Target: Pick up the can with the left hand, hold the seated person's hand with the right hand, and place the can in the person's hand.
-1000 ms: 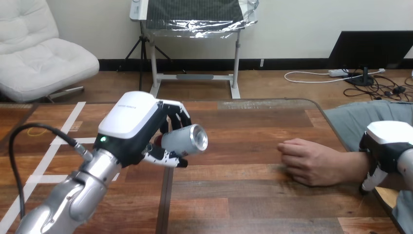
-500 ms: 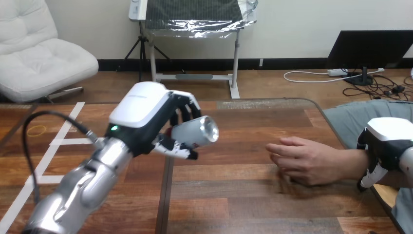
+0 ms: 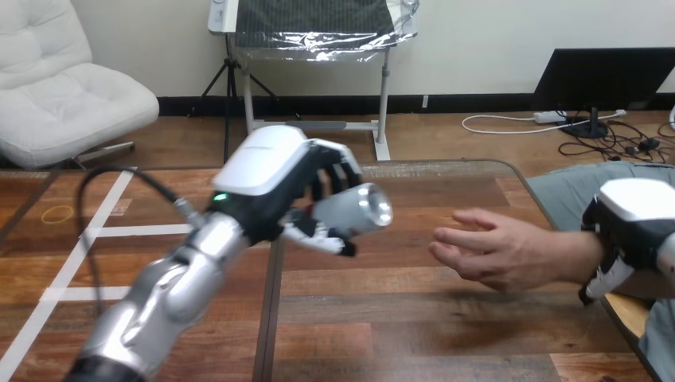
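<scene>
My left hand (image 3: 271, 177) is raised over the middle of the wooden table (image 3: 414, 318), fingers and thumb curled round a silver can (image 3: 357, 211). The can lies sideways, its end pointing right toward the person's hand (image 3: 493, 251). That hand hovers above the table at the right with its fingers loosely spread toward the can, a short gap between the two. My right hand (image 3: 630, 221) sits over the person's wrist at the right edge, with its thumb reaching down the wrist's near side.
White tape lines (image 3: 83, 247) and a small yellow band (image 3: 57, 213) mark the table's left part. The person's lap (image 3: 593, 195) fills the far right beyond the table's rounded corner.
My left hand has carried the can rightward and a little up, closer to the person's hand. The person's hand has lifted off the table and uncurled its fingers. My right hand stays at the wrist.
</scene>
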`<act>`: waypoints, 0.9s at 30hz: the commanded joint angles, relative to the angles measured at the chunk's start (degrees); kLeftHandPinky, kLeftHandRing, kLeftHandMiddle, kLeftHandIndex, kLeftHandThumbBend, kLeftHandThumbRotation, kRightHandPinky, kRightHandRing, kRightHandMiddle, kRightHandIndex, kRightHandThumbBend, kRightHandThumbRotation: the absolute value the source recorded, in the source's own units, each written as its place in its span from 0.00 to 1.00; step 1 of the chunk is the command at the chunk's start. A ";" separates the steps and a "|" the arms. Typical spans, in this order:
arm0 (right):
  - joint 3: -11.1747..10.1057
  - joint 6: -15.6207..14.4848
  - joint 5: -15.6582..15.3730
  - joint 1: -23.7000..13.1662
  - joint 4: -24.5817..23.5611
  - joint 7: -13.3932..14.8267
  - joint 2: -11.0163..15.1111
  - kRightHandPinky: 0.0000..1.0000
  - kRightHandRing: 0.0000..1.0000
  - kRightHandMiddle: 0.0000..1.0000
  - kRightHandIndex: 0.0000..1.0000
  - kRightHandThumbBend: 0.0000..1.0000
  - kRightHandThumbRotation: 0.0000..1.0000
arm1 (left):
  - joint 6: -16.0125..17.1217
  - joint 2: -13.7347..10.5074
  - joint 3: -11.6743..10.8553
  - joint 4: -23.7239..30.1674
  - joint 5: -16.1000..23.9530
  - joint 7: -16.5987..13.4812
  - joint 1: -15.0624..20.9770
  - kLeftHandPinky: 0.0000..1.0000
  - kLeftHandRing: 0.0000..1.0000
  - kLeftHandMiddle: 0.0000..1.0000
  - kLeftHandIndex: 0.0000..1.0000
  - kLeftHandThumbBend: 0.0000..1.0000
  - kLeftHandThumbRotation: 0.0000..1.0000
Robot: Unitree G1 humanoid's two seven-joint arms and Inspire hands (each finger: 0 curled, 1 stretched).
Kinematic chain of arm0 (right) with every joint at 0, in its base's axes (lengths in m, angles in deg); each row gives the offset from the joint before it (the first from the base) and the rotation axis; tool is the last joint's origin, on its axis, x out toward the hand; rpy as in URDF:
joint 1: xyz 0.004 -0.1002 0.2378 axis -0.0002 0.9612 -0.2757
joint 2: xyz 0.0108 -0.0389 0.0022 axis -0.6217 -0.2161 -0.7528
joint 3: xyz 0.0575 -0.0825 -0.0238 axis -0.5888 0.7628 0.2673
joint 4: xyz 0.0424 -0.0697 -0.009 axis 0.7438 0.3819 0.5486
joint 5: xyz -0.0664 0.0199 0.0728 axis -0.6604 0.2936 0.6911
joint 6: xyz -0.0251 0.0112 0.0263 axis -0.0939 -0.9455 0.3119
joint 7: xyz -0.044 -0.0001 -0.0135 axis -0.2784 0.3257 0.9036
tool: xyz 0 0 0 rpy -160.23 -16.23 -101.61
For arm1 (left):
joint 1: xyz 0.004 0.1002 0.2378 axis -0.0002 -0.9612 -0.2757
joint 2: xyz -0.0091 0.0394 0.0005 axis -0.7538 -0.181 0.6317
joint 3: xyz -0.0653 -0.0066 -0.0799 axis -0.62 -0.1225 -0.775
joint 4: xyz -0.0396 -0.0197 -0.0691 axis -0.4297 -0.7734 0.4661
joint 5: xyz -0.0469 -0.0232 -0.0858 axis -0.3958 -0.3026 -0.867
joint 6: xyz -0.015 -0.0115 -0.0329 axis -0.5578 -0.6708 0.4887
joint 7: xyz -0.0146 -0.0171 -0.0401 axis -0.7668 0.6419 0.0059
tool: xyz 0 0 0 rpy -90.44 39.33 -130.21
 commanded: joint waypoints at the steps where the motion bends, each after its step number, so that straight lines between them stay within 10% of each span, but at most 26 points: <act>1: -3.10 -0.07 1.33 -2.10 -5.13 -0.15 1.36 0.18 0.25 0.34 0.38 0.74 0.00 | -0.29 2.16 0.11 -0.28 -1.91 0.09 6.90 0.32 0.38 0.45 0.49 0.64 0.00; 27: -5.05 -1.45 0.36 -3.33 -16.84 -4.73 1.91 0.24 0.31 0.40 0.40 0.80 0.00 | -2.39 11.61 4.75 -4.26 -0.80 1.92 15.57 0.31 0.36 0.44 0.47 0.67 0.00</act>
